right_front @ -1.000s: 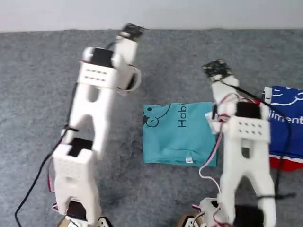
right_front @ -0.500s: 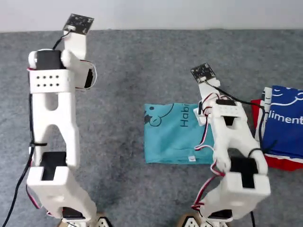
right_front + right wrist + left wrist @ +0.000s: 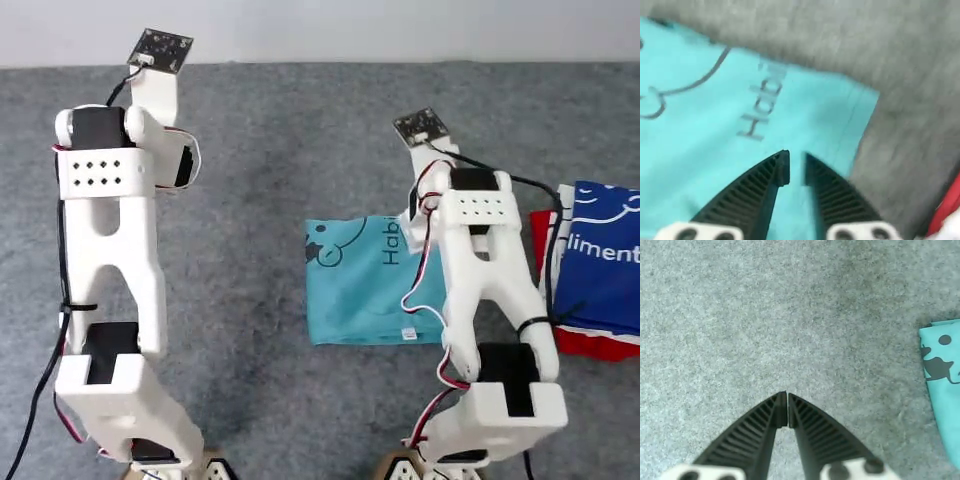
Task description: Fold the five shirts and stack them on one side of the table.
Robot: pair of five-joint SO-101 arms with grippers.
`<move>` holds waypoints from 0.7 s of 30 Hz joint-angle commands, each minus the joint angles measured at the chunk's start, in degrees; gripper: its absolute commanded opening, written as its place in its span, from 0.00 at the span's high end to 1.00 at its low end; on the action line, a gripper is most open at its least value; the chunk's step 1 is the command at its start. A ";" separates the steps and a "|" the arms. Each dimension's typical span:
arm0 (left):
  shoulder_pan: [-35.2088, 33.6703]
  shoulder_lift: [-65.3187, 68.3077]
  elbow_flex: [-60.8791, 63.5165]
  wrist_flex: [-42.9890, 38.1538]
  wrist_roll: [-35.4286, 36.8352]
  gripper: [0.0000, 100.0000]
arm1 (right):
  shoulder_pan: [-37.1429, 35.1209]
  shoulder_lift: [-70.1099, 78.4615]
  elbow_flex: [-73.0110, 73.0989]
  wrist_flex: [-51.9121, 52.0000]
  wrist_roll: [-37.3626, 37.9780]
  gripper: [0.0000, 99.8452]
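Grey table (image 3: pixel 300 130) carries four shirts: one folded teal shirt (image 3: pixel 360 290) near the middle, and at its right edge a blue shirt (image 3: pixel 600 260) lying on a white shirt on a red shirt (image 3: pixel 590 343). Of two grippers, the left gripper (image 3: pixel 787 410) hangs pinched together and empty over bare table, and the right gripper (image 3: pixel 796 170), slightly parted and empty, hangs above the teal shirt.

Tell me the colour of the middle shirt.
The shirt is teal with dark print; best in high view.

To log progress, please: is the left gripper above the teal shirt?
No, the left gripper is over bare grey mat, apart from the teal shirt.
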 commanded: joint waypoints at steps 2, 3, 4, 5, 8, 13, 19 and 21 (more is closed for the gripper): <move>-0.26 -3.34 -0.40 1.14 -0.70 0.99 | 0.13 -2.24 -2.73 4.00 -7.91 0.70; -0.26 -3.34 -0.40 1.14 -0.70 0.99 | 0.13 -1.27 -2.81 3.82 -9.32 0.68; -0.26 -3.34 -0.40 1.14 -0.70 0.99 | 0.13 -0.13 -2.90 3.47 -10.46 0.68; -0.26 -3.34 -0.40 1.14 -0.70 0.99 | 0.04 1.45 -2.90 2.68 -11.34 0.68; -0.35 -3.34 -0.40 1.14 -0.70 0.99 | 0.04 6.90 -3.08 0.84 -13.19 0.68; -0.62 -3.34 -0.40 1.14 -0.70 0.99 | -0.22 15.52 -3.16 -2.68 -15.74 0.68; -0.62 -3.34 -0.40 1.14 -0.70 0.99 | 0.31 19.30 -4.13 -1.36 -14.42 0.81; -0.62 -3.34 -0.40 1.14 -0.70 0.99 | 0.31 18.86 -4.22 -1.10 -11.08 0.94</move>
